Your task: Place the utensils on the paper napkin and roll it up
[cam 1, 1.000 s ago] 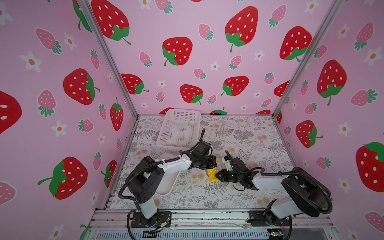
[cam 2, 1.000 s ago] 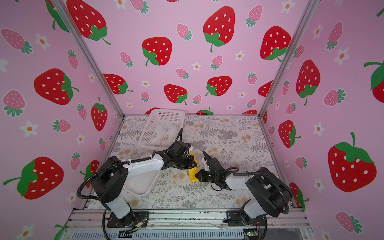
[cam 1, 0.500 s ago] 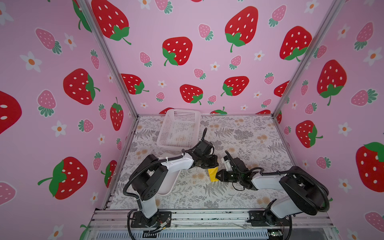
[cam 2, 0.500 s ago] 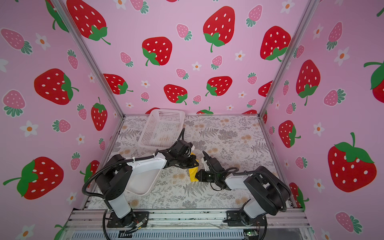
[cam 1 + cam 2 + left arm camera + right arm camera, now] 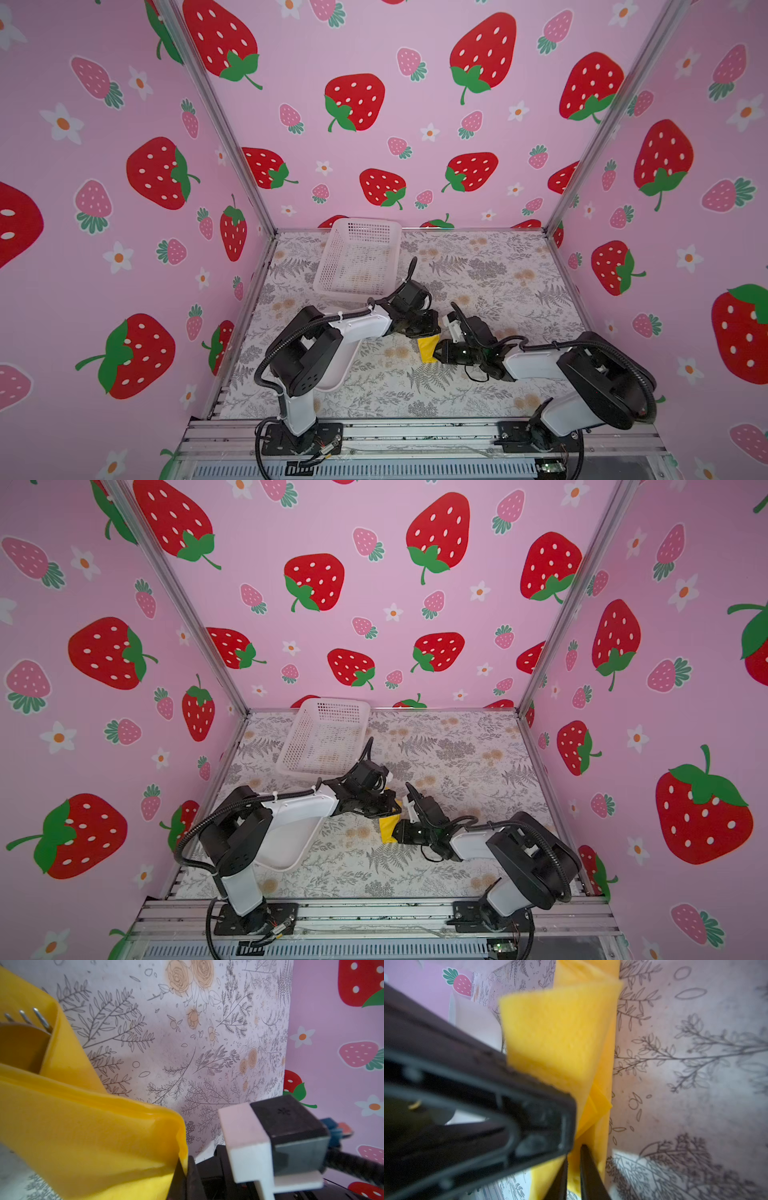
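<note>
The paper napkin is a partly rolled yellow bundle on the floral table between my two grippers. Fork tines of the utensils poke out of its open end; the rest of the utensils is hidden inside. My left gripper comes from the left and is shut on a folded edge of the napkin. My right gripper comes from the right, its jaws pinched on yellow layers of the napkin close beside the left gripper's black body.
A white perforated basket stands at the back left. A white smooth tray lies under my left arm. The right arm's wrist camera block sits close to my left gripper. Pink walls enclose the table.
My left arm has shifted a little to the right. Both grippers keep their hold, and the napkin has hardly moved.
</note>
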Robot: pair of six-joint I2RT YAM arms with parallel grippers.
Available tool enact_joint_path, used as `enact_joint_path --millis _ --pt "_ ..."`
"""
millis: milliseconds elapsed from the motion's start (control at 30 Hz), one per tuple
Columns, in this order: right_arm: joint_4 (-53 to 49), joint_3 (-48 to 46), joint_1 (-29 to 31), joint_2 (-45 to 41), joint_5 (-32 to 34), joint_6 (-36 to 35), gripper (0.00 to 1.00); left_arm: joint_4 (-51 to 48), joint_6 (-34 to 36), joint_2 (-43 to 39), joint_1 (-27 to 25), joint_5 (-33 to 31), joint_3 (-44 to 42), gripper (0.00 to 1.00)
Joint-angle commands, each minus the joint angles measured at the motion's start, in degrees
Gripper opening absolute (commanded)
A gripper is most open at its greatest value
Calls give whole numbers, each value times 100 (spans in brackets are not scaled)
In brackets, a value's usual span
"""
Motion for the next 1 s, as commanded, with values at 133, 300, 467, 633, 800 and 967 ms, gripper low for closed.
enact_joint_path --millis 133,300,467,633,800,967 --pt "-130 -187 -21 96 38 17 16 258 -72 127 -27 274 288 0" --pt "-125 -173 -22 105 39 18 16 258 -80 136 -27 288 265 0" --pt "-49 -157 -17 102 0 49 16 253 -103 162 -28 277 221 0" --pt "-30 -121 -22 19 15 77 16 188 -82 214 -31 257 216 0" --pt "-131 -167 -33 -305 199 89 17 152 -55 257 -30 248 225 0" --pt "-159 -350 -115 -661 334 190 18 126 -37 293 -27 232 247 0"
